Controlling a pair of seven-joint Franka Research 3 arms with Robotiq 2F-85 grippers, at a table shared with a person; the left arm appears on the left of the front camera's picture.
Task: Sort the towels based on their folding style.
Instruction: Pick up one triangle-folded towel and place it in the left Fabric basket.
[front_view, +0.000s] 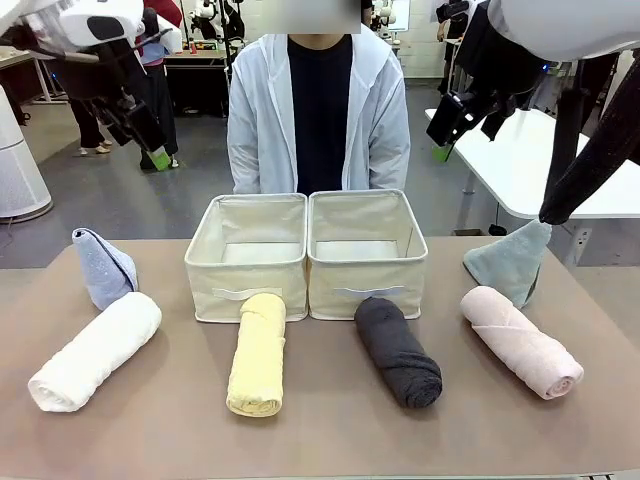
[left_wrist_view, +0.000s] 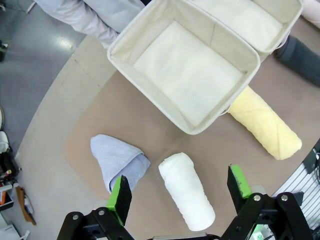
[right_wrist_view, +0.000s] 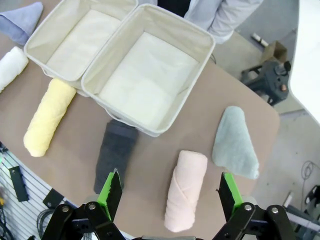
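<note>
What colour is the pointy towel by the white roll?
Light blue towel, best in left wrist view.

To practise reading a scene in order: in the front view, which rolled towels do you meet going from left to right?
white roll → yellow roll → charcoal roll → pink roll

The left bin (front_view: 245, 282) and right bin (front_view: 368, 280) stand touching at the middle of the table (front_view: 320, 440), with a person (front_view: 318, 110) behind them. Four rolls lie in a row before them: the outer left roll (front_view: 95, 352), the inner left roll (front_view: 259, 353) against the left bin's front, the inner right roll (front_view: 397, 351) against the right bin's front, and the outer right roll (front_view: 520, 341). The left cone fold (front_view: 103, 266) sits just behind the outer left roll, and the right cone fold (front_view: 510, 262) just behind the outer right roll.
</note>
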